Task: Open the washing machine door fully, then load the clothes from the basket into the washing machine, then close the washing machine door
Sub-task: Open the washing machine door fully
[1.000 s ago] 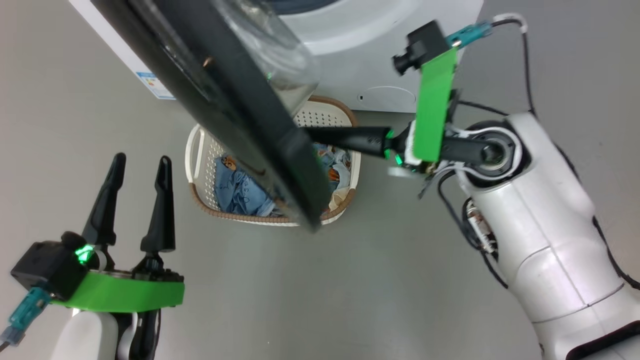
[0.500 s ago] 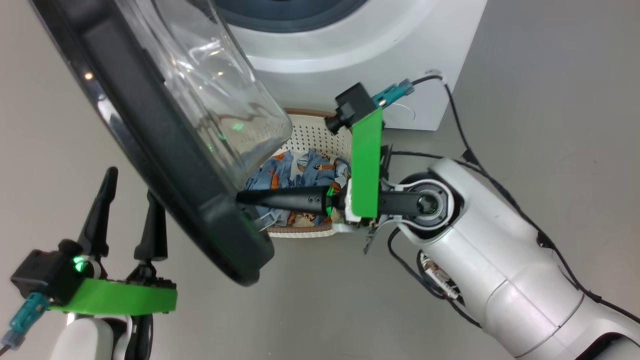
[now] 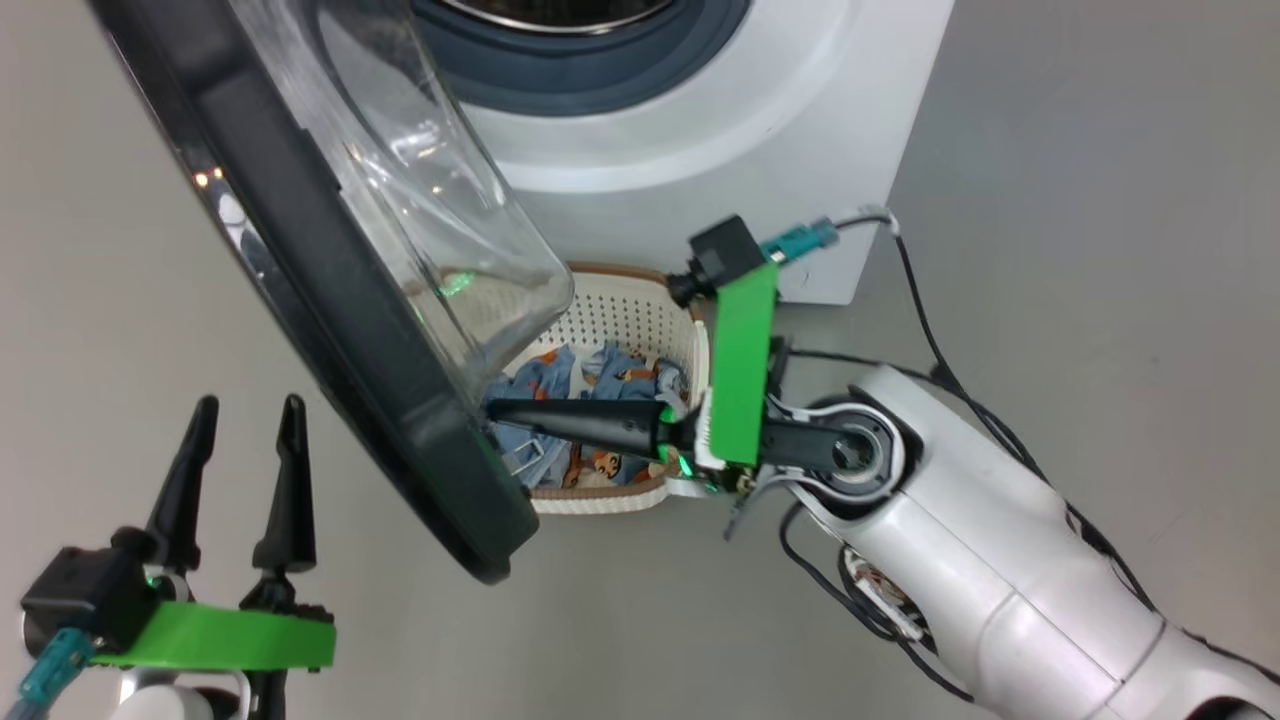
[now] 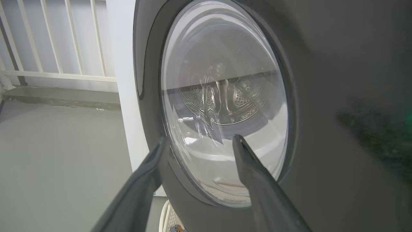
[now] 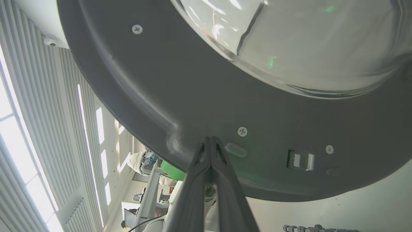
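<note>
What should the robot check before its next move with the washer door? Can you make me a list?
1. The door fully open: not ok, it stands partway, hanging over the basket.
2. The right gripper shut, tips on the door's inner rim: ok.
3. The left gripper open and free: ok.
4. The clothes in the basket, ready: ok.
5. The washing machine empty inside: ok, no clothes show in the drum.
</note>
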{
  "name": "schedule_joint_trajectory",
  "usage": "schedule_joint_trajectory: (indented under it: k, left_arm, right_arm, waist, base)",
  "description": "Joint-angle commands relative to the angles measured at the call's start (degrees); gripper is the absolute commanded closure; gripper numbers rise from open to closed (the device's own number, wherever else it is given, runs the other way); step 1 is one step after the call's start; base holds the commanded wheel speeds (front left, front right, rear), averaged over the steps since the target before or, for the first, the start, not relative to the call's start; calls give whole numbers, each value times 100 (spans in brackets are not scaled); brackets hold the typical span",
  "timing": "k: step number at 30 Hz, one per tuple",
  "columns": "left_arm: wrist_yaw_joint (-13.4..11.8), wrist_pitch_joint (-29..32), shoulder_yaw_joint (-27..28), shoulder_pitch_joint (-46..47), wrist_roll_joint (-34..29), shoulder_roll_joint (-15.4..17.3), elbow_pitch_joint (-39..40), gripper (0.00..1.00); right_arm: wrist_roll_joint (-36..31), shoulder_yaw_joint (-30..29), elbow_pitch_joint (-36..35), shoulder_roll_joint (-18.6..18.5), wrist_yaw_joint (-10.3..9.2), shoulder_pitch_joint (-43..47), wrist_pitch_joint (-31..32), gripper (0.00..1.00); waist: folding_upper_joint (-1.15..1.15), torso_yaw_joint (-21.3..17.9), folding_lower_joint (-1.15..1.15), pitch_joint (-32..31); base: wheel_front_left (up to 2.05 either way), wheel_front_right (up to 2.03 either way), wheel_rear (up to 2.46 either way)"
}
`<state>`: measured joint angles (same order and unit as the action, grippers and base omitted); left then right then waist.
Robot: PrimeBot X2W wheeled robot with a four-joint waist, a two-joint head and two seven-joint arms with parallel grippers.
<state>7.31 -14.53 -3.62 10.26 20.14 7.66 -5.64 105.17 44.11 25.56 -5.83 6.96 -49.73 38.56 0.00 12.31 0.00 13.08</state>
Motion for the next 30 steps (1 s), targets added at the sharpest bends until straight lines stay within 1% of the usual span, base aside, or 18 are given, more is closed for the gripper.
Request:
schedule_joint_trajectory:
  k: [1, 7, 14, 23, 29, 30]
  left_arm:
    - [18, -47, 232, 6, -62, 179, 104, 0]
    - [18, -47, 375, -294, -173, 203, 64, 0]
    - [18, -47, 495, -632, -278, 165, 88, 0]
    - [18, -47, 540, -928, -326, 105, 169, 0]
    - [18, -47, 604, -1054, -329, 54, 214, 0]
    - [18, -47, 612, -1071, -329, 46, 219, 0]
  right_arm:
    - [78, -53, -169, 86, 53, 185, -74, 100]
    - [248, -231, -405, -120, 53, 757, -356, 100]
    - [416, -353, -721, -269, 53, 1441, -620, 100]
    - [453, -531, -1133, -475, 53, 2168, -1095, 100]
    - [434, -744, -1388, -460, 53, 2540, -1512, 100]
    - [406, -793, -1431, -455, 53, 2592, -1602, 92]
  waist:
    - [0, -108, 0, -168]
    - [0, -296, 0, -581]
    - [0, -493, 0, -956]
    - [0, -656, 0, -1184]
    - [0, -741, 0, -1278]
    - [0, -752, 0, -1289]
  base:
    - [0, 0, 0]
    - [0, 0, 0]
    - [0, 0, 0]
    - [0, 0, 0]
    - [0, 0, 0]
    - [0, 0, 0]
